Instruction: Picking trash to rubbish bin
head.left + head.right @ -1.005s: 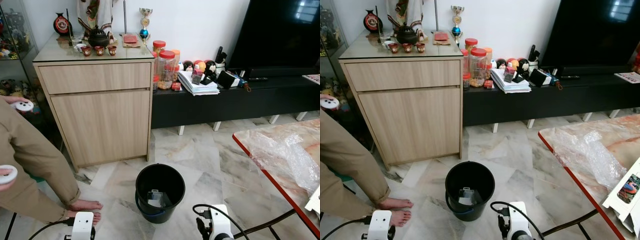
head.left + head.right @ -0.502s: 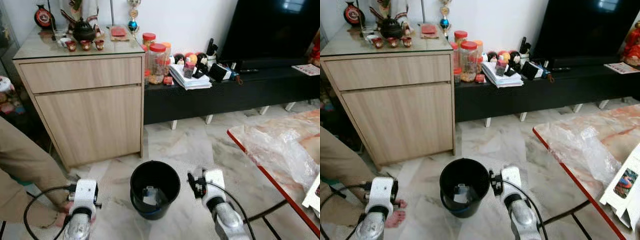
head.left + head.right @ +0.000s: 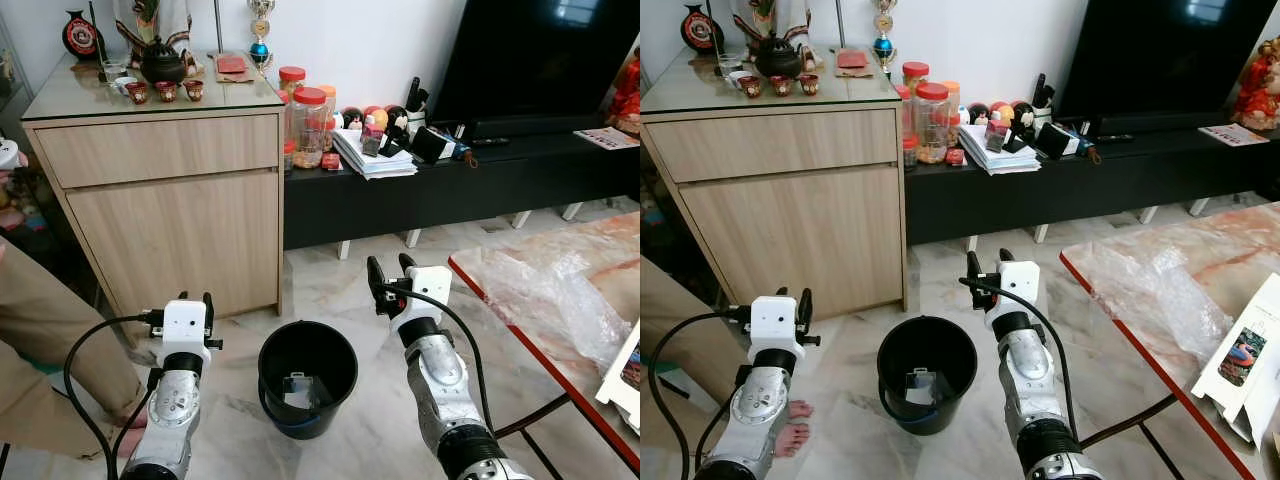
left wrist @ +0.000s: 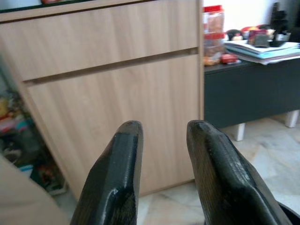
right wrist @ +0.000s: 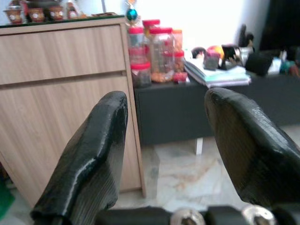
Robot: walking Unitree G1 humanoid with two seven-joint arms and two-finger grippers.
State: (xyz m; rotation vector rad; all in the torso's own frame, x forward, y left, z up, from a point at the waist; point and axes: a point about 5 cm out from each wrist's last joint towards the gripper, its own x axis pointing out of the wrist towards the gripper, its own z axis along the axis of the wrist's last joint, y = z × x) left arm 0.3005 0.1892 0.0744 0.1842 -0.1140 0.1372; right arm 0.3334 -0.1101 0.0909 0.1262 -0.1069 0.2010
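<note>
A black rubbish bin (image 3: 307, 375) stands on the marble floor in front of me, with a pale scrap of trash (image 3: 297, 390) lying at its bottom. My left gripper (image 3: 195, 300) is raised to the left of the bin, fingers pointing forward and open, holding nothing. In the left wrist view the left gripper (image 4: 161, 124) faces the wooden cabinet. My right gripper (image 3: 389, 268) is raised to the right of the bin and a little beyond it, open and empty. The right wrist view has the right gripper (image 5: 164, 93) facing the jars and the black bench.
A wooden cabinet (image 3: 170, 210) stands behind the bin, a low black TV bench (image 3: 450, 190) beside it. A marble table (image 3: 1240, 250) with crumpled clear plastic (image 3: 560, 300) and a white box (image 3: 1240, 360) is at the right. A person's trouser leg (image 3: 40, 340) and bare foot (image 3: 790, 410) are at the left.
Both arms have risen from the bottom edge to stand on either side of the bin. The camera has shifted slightly; the bin has stayed put.
</note>
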